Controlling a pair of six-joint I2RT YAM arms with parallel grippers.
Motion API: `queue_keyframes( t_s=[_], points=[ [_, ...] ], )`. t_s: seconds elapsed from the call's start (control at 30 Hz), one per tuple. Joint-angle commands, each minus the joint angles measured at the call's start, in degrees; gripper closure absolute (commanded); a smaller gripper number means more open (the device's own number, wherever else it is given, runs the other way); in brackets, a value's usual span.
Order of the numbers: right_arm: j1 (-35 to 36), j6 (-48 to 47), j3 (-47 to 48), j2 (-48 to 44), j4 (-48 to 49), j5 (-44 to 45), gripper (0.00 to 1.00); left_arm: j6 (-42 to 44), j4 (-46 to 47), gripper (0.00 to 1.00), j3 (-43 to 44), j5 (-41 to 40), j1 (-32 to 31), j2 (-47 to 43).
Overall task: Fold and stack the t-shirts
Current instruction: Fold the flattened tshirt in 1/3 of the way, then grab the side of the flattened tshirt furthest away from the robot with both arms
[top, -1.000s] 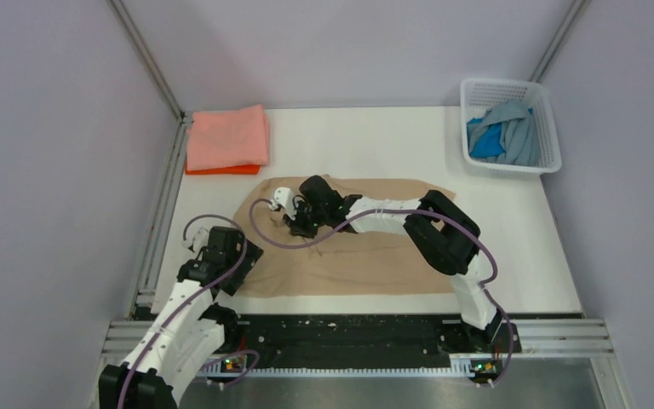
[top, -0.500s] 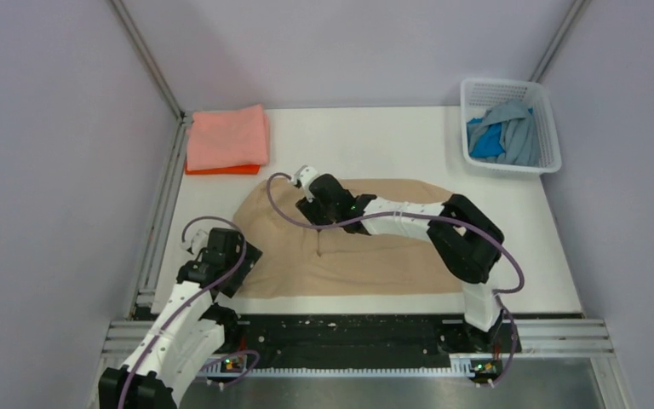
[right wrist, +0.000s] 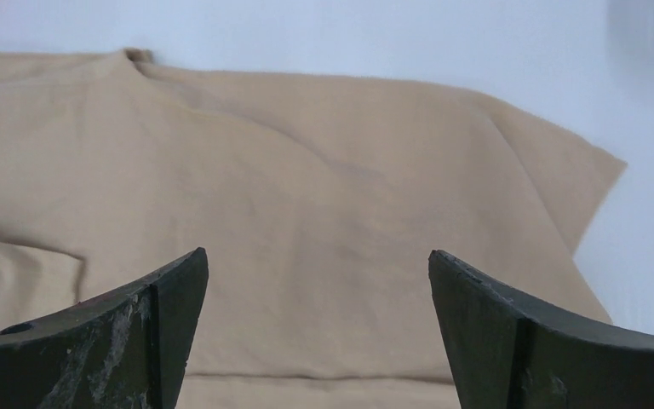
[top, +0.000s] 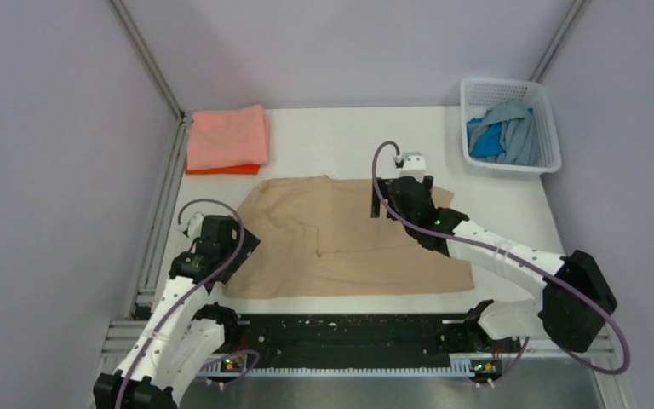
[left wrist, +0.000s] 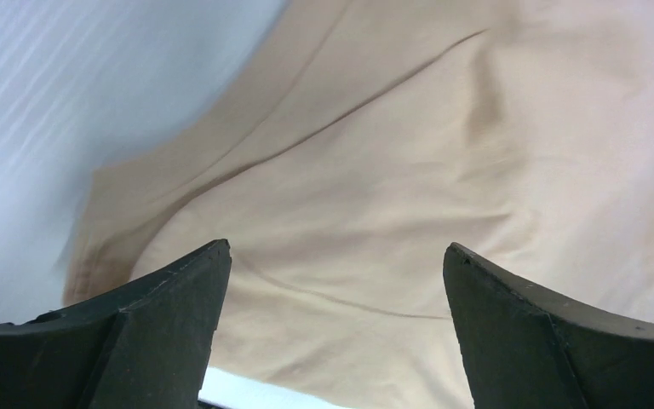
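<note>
A tan t-shirt [top: 341, 247] lies spread flat across the middle of the table, with a folded flap edge near its centre. It fills the left wrist view [left wrist: 375, 170] and the right wrist view [right wrist: 306, 170]. My left gripper [top: 237, 254] [left wrist: 336, 256] hovers open over the shirt's near left edge, holding nothing. Above the shirt's far right part, my right gripper [top: 398, 203] [right wrist: 317, 256] is open and empty. A folded salmon pink t-shirt [top: 226, 136] lies on an orange one [top: 220, 170] at the back left.
A white lattice basket [top: 477, 85] at the back right corner holds a blue t-shirt [top: 485, 143] and a light blue-grey one [top: 518, 128]. A metal rail [top: 160, 221] runs along the table's left side. Bare white table [top: 349, 141] lies behind the tan shirt.
My right gripper opened, let go of the tan cloth near the shirt's centre left and swung right to its far right part. The cloth now lies flat. The left arm barely moved.
</note>
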Motion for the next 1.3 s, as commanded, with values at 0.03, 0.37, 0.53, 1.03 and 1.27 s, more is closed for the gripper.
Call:
queue_keyframes(
  t_s=[0.03,0.37,0.53,1.03,1.27],
  points=[
    [-1.5,2.4,-6.3,-8.1,-2.6,2.0,0.01,9.2,11.4,0.01,11.1,-1.1,-0.1,9.9],
    [-3.4,-1.3,-8.6,-10.1,-2.0,2.2,0.01,20.9,4.0,0.03,49.6,0.9,1.1,52.9],
    [-4.3,-1.7,-8.2,-7.8,-3.0,2.6,0.01,22.9,1.6,0.07,62.8,6.7,1.1,69.7],
    [-5.9,-2.5,-8.1,-5.2,-2.9,3.6,0.01,33.1,1.0,0.17,67.4,7.7,-0.3,83.0],
    [-5.9,-2.8,-7.8,-3.8,-3.0,4.9,0.01,31.8,-5.1,0.17,68.1,-3.5,-3.0,85.8]
  ],
)
